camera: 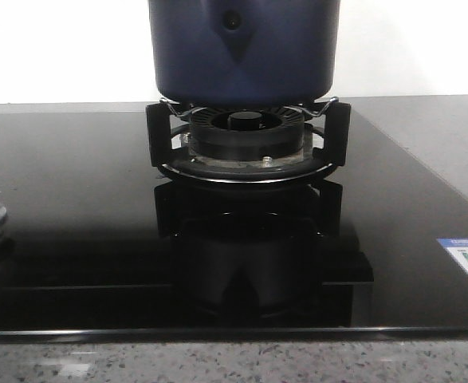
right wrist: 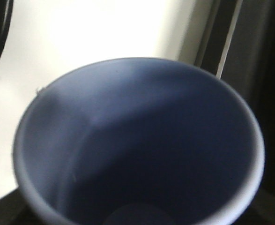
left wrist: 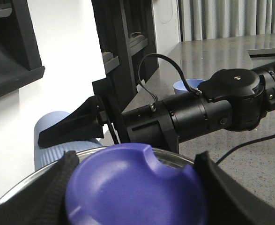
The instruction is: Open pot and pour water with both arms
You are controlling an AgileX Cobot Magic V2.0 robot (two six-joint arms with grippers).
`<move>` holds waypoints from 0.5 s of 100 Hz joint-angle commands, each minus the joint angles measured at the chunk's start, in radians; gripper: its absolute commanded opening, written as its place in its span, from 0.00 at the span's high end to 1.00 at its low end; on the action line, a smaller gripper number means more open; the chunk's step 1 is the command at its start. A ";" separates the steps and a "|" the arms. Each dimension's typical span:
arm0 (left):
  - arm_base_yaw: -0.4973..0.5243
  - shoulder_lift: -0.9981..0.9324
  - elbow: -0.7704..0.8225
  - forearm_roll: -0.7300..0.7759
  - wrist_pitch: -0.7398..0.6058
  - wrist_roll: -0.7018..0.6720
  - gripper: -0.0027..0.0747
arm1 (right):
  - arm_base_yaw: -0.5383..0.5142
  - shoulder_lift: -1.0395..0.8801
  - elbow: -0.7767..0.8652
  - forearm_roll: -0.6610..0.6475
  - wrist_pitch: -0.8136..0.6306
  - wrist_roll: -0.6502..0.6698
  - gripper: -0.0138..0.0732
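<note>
Front view, matte navy pot on black burner grate, left gripper astride glossy purple lid knob, contact unclear, right gripper closed on ribbed blue cup, apparently empty.

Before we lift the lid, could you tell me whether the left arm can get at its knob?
Probably yes: the knob already sits between the left fingers, with nothing blocking it.

Matte black cylindrical right arm, round screwed joint cap, looping black cable, tapered black fingers
</note>
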 commanded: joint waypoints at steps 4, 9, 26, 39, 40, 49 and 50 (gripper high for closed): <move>0.003 -0.040 -0.038 -0.103 -0.002 -0.007 0.63 | 0.000 -0.034 -0.023 0.064 0.020 0.202 0.54; 0.003 -0.040 -0.038 -0.103 -0.002 -0.007 0.63 | 0.000 -0.034 -0.018 0.097 0.025 0.289 0.54; 0.003 -0.040 -0.038 -0.103 -0.002 -0.007 0.63 | 0.000 -0.039 -0.017 0.176 0.129 0.523 0.54; 0.003 -0.040 -0.038 -0.103 -0.004 -0.007 0.63 | 0.000 -0.043 -0.017 0.252 0.254 0.533 0.54; 0.003 -0.040 -0.038 -0.103 -0.005 -0.007 0.63 | 0.000 -0.043 -0.017 0.258 0.268 0.533 0.54; 0.003 -0.040 -0.038 -0.103 -0.008 -0.007 0.63 | 0.000 -0.053 -0.017 0.356 0.363 0.533 0.54; 0.003 -0.040 -0.038 -0.103 -0.008 -0.007 0.63 | 0.000 -0.056 -0.017 0.374 0.370 0.533 0.54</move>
